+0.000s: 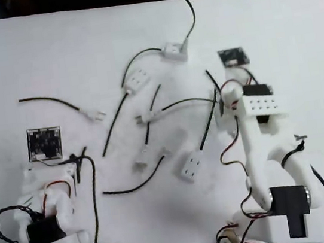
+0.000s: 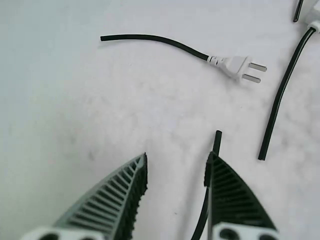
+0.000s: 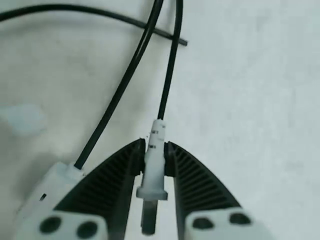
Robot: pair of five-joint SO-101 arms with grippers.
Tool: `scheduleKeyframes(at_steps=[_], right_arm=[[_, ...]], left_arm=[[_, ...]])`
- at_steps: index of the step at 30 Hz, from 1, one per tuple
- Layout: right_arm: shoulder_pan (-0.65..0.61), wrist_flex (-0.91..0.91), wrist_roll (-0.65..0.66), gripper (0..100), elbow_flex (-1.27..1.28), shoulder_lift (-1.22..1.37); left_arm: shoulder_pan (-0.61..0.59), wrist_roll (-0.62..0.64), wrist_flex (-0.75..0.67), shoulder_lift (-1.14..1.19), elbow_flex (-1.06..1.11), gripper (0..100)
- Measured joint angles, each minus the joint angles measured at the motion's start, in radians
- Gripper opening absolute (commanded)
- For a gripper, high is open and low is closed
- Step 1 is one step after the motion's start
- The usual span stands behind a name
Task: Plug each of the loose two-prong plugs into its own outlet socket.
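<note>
Right end effector (image 3: 154, 146) clamped on a white plug (image 3: 156, 131) toward the desk's (image 1: 294, 30) right edge; left end effector (image 2: 177, 155) apart near the left front corner. Risk: crossing cables (image 3: 169, 75) may drag, twisting the plug off-line from a socket (image 1: 191, 167).

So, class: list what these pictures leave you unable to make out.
Right wrist view: cable of the plug, cut off by the frame edge.
Left wrist view: the black cable, cut off by the frame edge.
High view: the top cable, lost past the table.
</note>
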Motion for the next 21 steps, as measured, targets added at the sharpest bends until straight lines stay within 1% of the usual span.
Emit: scheduleKeyframes(at_steps=[7,11,14,21], right_arm=[[-0.091,-0.003,0.002,1.7,0.084,0.015],[-0.127,-0.006,0.002,1.8,0.087,0.103],[-0.126,-0.005,0.002,1.8,0.075,0.169],[-0.124,0.129,0.002,1.8,-0.028,0.233]], left_arm=[[0.000,0.000,0.000,0.000,0.000,19],[0.000,0.000,0.000,0.000,0.000,19],[0.000,0.000,0.000,0.000,0.000,19],[0.000,0.000,0.000,0.000,0.000,19]])
